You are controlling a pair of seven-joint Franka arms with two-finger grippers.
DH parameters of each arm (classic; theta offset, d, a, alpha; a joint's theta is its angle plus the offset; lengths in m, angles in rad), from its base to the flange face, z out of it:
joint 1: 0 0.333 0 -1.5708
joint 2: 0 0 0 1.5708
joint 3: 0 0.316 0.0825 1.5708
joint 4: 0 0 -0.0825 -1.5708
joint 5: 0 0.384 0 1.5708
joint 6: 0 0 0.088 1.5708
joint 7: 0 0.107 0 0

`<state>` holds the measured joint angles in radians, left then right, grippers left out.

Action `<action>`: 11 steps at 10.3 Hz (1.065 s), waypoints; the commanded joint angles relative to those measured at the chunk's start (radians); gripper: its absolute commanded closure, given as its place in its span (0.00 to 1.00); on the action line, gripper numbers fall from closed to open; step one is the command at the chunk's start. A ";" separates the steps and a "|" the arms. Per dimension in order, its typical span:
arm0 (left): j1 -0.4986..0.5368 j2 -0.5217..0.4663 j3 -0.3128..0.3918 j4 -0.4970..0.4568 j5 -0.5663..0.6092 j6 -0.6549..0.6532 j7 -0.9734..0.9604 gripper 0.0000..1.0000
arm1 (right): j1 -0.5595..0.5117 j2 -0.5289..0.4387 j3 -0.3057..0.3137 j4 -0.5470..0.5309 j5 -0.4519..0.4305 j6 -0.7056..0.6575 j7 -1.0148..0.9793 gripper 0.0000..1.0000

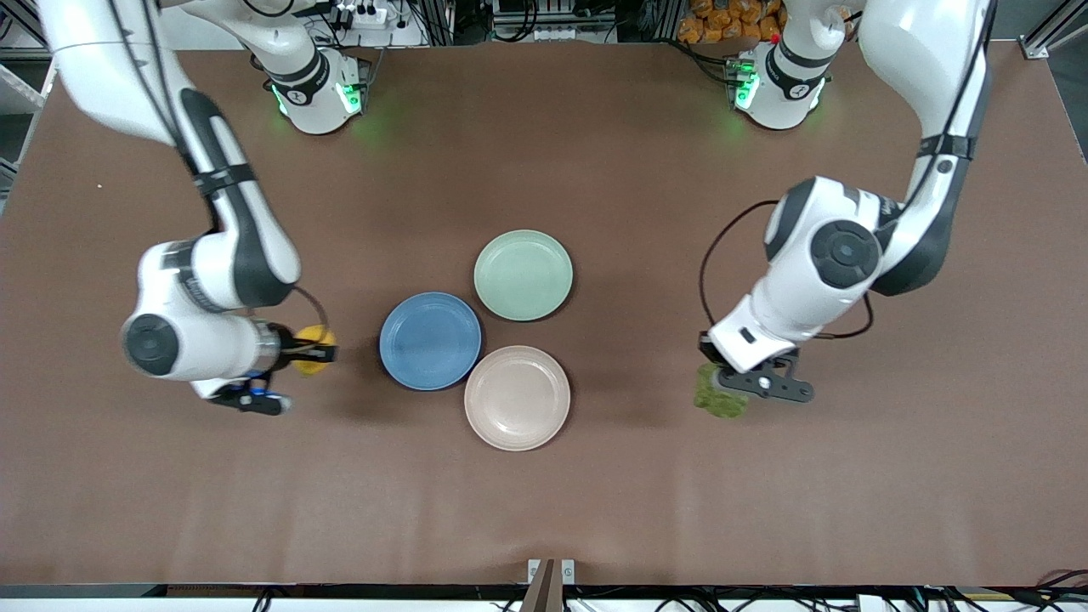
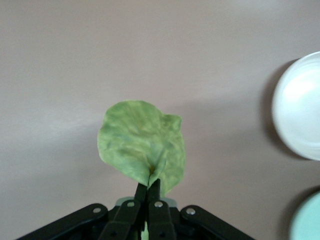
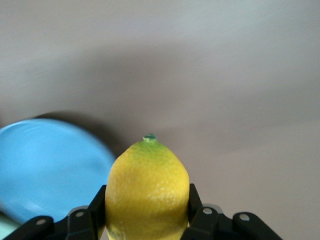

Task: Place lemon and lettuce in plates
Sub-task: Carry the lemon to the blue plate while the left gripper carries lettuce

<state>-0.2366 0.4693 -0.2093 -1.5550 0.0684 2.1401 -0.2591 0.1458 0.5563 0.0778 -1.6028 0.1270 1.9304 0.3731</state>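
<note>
Lemon (image 1: 314, 349) and lettuce (image 1: 719, 393) are both hanging in my end effectors.
I'm seeing the right end effector (image 1: 308, 349) clenching the lemon over the table (image 1: 544, 510) beside the blue plate (image 1: 430, 341); the left end effector (image 1: 722, 382) is pinching the lettuce above bare table, well apart from the cream plate (image 1: 517, 397).

three plates (image 1: 430, 341) clustered mid-table, open table (image 1: 544, 501) around
</note>
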 commanded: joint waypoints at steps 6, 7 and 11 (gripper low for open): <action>-0.252 0.225 0.001 0.181 -0.076 0.234 -0.559 1.00 | 0.144 0.141 -0.007 0.029 0.121 0.140 0.165 0.94; -0.265 0.259 0.001 0.179 -0.078 0.320 -0.604 1.00 | 0.144 0.151 -0.007 0.029 0.155 0.142 0.165 0.20; -0.320 0.388 0.002 0.179 -0.079 0.564 -0.727 1.00 | 0.141 0.140 -0.009 0.059 0.157 0.134 0.144 0.00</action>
<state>-0.5451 0.8229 -0.2155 -1.4143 0.0094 2.6881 -0.9713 0.2915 0.6945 0.0706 -1.5902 0.2642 2.0788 0.5283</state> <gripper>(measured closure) 0.965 0.000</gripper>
